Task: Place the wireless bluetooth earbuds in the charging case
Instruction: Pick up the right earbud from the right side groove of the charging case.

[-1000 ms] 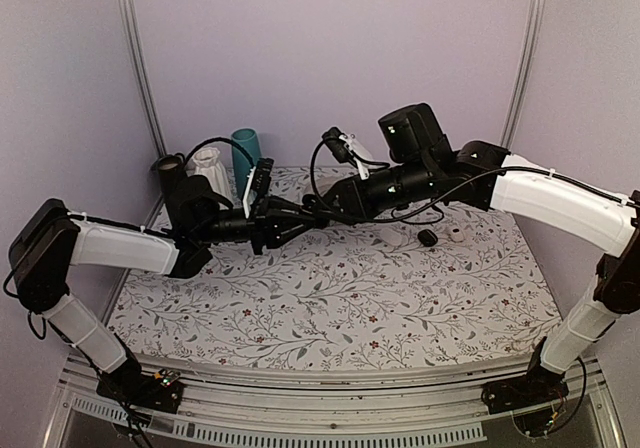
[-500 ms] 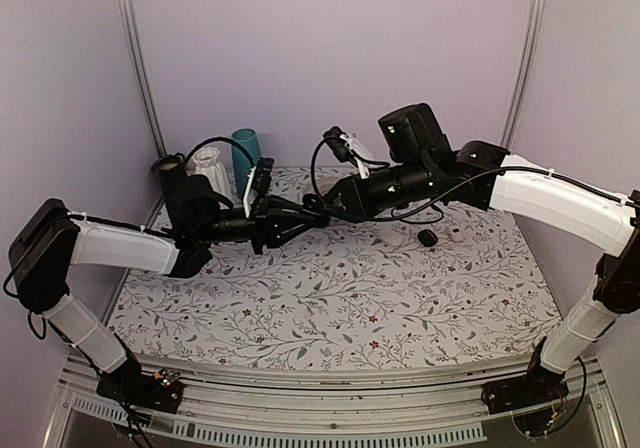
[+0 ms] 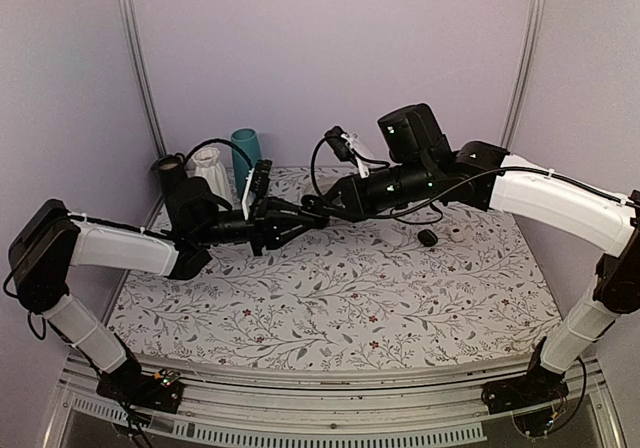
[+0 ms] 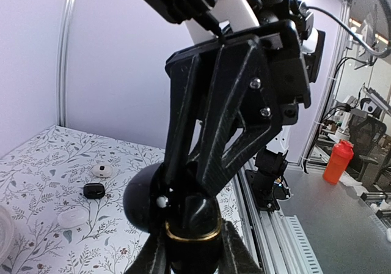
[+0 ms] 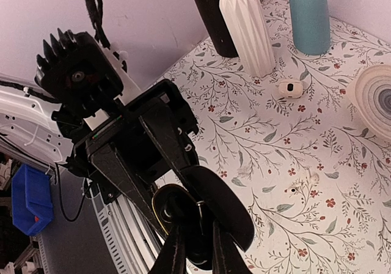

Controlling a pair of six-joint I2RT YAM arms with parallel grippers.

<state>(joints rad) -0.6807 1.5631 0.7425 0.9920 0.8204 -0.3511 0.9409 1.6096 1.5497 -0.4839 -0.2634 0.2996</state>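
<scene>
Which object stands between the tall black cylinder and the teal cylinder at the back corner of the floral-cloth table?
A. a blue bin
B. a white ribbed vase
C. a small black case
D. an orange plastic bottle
B: in the right wrist view the white ribbed vase stands directly between the tall black cylinder and the teal cylinder, close by the wall.

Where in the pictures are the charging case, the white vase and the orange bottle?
charging case [image 4: 140,197], left wrist view, on its rounded black shell
white vase [image 5: 247,29], right wrist view, on its ribbed side
orange bottle [image 4: 336,167], left wrist view, on its body
</scene>
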